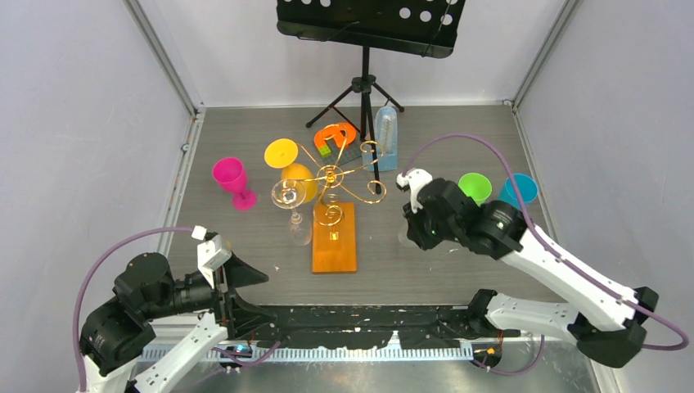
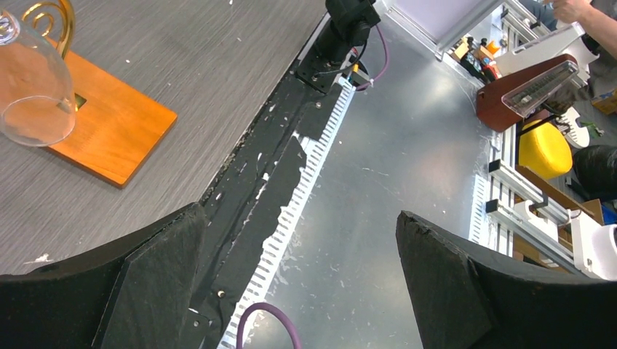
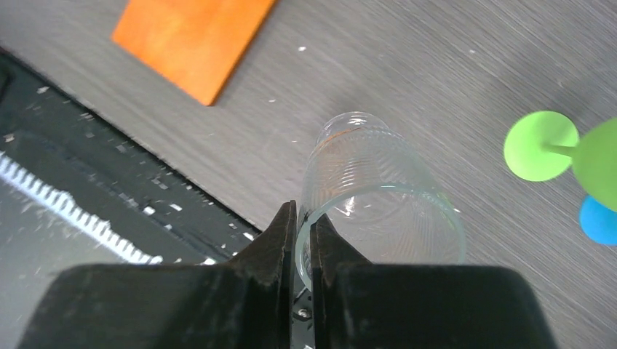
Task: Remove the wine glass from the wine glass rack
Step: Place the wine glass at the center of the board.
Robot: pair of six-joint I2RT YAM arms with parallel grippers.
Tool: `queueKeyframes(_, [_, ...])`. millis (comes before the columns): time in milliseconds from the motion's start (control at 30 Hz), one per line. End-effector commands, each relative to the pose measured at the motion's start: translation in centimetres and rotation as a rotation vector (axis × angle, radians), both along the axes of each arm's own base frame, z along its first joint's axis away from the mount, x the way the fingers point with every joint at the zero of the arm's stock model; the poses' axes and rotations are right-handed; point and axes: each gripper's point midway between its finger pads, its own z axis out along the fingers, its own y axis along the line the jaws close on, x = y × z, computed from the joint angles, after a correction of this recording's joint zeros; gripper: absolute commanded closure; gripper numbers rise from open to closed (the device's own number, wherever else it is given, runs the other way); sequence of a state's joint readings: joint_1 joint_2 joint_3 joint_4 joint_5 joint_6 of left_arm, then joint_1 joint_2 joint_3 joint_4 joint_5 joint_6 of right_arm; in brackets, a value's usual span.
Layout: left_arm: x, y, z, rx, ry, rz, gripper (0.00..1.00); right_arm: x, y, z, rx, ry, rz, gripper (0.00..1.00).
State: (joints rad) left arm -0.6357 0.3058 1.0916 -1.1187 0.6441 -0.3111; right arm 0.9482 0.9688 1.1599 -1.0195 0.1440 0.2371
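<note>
R gripper [image 3: 304,240] clamped on rim wall of clear ribbed wine glass [image 3: 356,160], already off gold-wire rack w/ flat orange wooden base [image 1: 335,237], to its right. Rim pinch prob. keeps it upright. Table contact unclear. L gripper [image 2: 300,214] wide open, idle.

1. The top view looks down from high above, behind the near edge of the table [image 1: 245,139], and covers it through to the far edge.
2. The left wrist view sits low over the near edge, facing rightward along it.
3. The right wrist view looks steeply down past the right tool [image 3: 304,240], close above the table.
4. All three share the orange base of the wine glass rack [image 1: 335,237].
</note>
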Motion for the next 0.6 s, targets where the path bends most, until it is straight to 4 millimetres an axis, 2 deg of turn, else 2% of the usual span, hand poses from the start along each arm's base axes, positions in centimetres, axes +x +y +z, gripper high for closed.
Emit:
queueKeyframes(0, [0.6,0.2,0.6,-0.017,-0.020,0.042,0.00,4.3,0.3,1.5,-0.011,-0.046,-0.037,0.94])
queueKeyframes(300, [1.2,0.6,0.9,-0.005,-0.009,0.101,0.00,12.4,-2.0,-0.5,-0.100,-0.016,-0.211,0.94])
queueKeyframes(567, [1.2,1.0,1.0,-0.004,-0.013,0.119,0.00,17.9,-3.6,-2.2,-0.144,0.004,-0.287,0.94])
